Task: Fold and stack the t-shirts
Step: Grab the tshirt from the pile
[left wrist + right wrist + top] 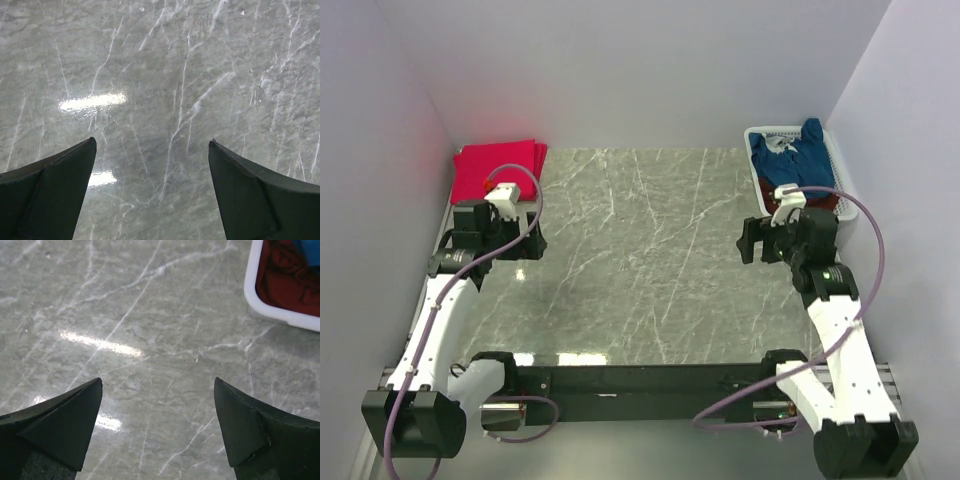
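Folded pinkish-red cloth t-shirts (498, 170) sit stacked at ten o'clock. You must fold the navy blue t-shirt (805, 160) in the white plastic basket (765, 133) at two o'clock. Your left gripper (152, 142) and right gripper (158, 380) are open, empty.

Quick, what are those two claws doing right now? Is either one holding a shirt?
Left claw: open, holding nothing.
Right claw: open, holding nothing.

Grey marble-look table (650, 260), glossy, with light glare on it. Far-left corner: 1 stack of folded pinkish-red t-shirts (490, 170) lying flat on it. Far-right edge: 1 white lattice basket (767, 131) standing on it.
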